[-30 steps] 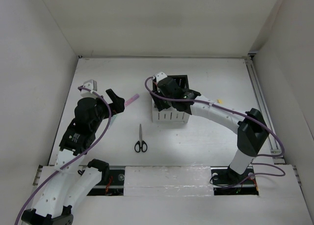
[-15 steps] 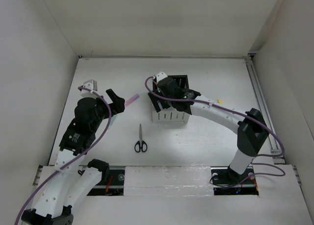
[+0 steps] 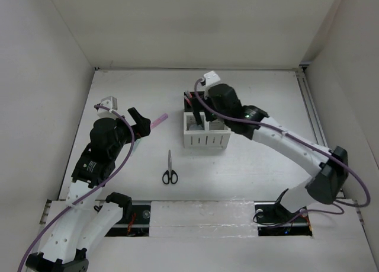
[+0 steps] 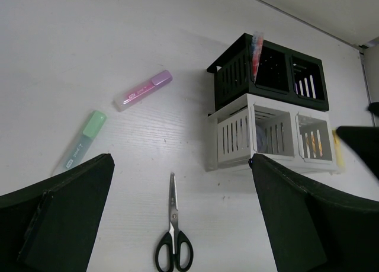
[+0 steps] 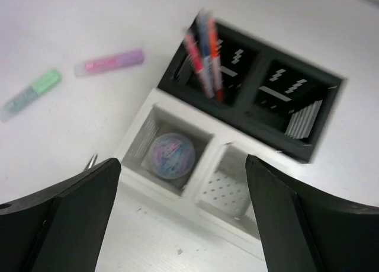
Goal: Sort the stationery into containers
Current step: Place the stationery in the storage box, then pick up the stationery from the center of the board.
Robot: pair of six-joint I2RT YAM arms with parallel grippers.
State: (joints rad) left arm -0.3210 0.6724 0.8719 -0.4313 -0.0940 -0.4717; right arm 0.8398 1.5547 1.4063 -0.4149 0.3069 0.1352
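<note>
Tape roll point(image 5: 170, 154) lies flat in a compartment of the white pair point(image 5: 137, 143), straight under the right pincer point(image 5: 182, 165). Pens point(image 5: 204, 58) stand in the black pair point(image 5: 177, 67), just beyond it.

Change over the last second: the right pincer was low over the white boxes with its jaws narrower. It now sits higher with the jaws spread wide, holding nothing and touching nothing. Reads as a finished drop, so the roll counts as sorted.

Left pincer point(image 4: 182, 159) hangs wide open and empty above the bench point(image 4: 89, 41). Scissors point(image 4: 173, 230) lie beneath it between the fingers. Pink highlighter point(image 4: 144, 90) and green highlighter point(image 4: 80, 140) lie ahead on its left-finger side, both loose. Judged: four items left in sight, all but a yellow one nearer the left pincer.
</note>
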